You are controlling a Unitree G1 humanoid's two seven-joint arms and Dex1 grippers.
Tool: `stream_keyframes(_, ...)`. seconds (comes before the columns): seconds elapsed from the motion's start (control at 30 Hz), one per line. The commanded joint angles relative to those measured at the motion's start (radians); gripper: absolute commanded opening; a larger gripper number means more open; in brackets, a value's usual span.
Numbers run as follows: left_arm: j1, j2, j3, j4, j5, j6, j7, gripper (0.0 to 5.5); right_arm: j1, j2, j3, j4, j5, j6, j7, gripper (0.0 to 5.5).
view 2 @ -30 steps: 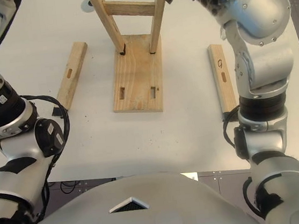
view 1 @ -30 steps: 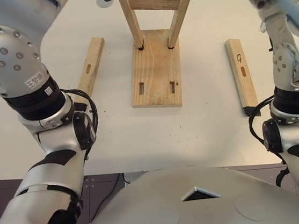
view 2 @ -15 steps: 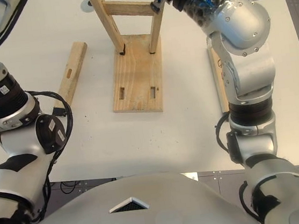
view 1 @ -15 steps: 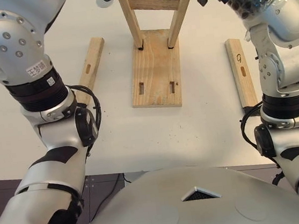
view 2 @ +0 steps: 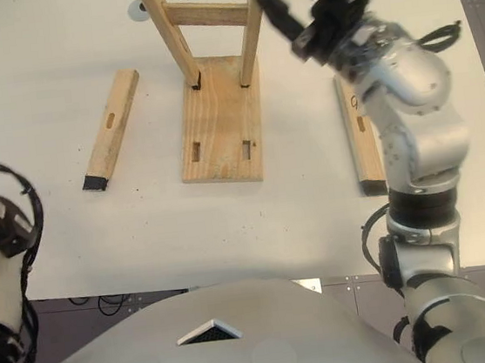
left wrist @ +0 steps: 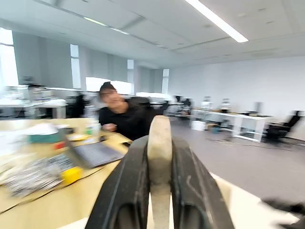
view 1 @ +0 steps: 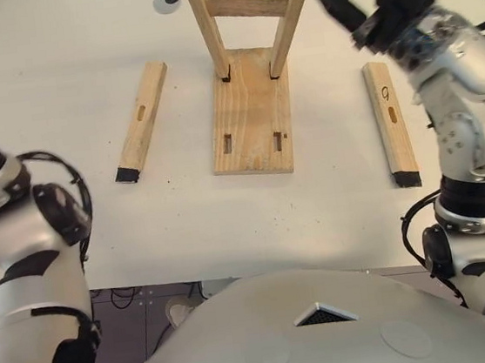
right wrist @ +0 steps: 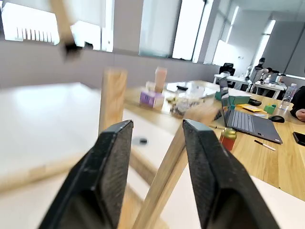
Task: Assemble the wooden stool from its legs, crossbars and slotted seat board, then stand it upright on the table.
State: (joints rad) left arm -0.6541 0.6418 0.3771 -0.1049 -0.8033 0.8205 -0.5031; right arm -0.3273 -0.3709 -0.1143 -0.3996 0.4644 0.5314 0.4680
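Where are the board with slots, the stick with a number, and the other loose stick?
Seat board [view 1: 250, 110]: left eye view, bare middle of its top.
Numbered stick [view 1: 398, 142]: left eye view, just below its slot.
Other loose stick [view 1: 137, 139]: left eye view, its lower half.

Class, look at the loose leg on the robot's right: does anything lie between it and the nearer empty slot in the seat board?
Nothing visible does. Only bare table separates the leg from the slot in the board. The open right hand hangs farther back, by the upright legs.
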Motion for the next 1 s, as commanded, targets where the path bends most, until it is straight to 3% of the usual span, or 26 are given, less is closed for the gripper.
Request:
stream_keyframes(0.03, 0.302, -0.014, 0.010, 0.058, 0.126, -0.124, -0.037, 0.37, -0.216, 0.074, -0.222, 0.049, 0.336, 0.086, -0.115, 1.38)
stream_keyframes(0.13, 0.385, -0.069, 0.003, 0.139, 0.208, -0.241, -0.010, 0.37, -0.239, 0.050, -0.299, 0.122, 0.441, 0.108, -0.141, 0.76)
stream_keyframes(0.27, 0.408, -0.128, -0.002, 0.148, 0.201, -0.259, 0.000, 0.37, -0.242, -0.014, -0.314, 0.242, 0.406, 0.081, -0.117, 0.01)
stream_keyframes(0.43, 0.449, -0.164, 0.006, 0.127, 0.174, -0.215, 0.019, 0.37, -0.192, 0.004, -0.254, 0.263, 0.343, 0.035, -0.083, 0.00)
stream_keyframes(0.83, 0.535, -0.180, 0.000, 0.074, 0.196, -0.204, 0.062, 0.37, -0.227, -0.017, -0.235, 0.292, 0.319, 0.020, -0.067, 0.00)
stream_keyframes(1.0, 0.577, -0.197, -0.029, 0.090, 0.259, -0.305, 0.055, 0.37, -0.223, -0.018, -0.219, 0.286, 0.298, 0.014, -0.056, 0.00)
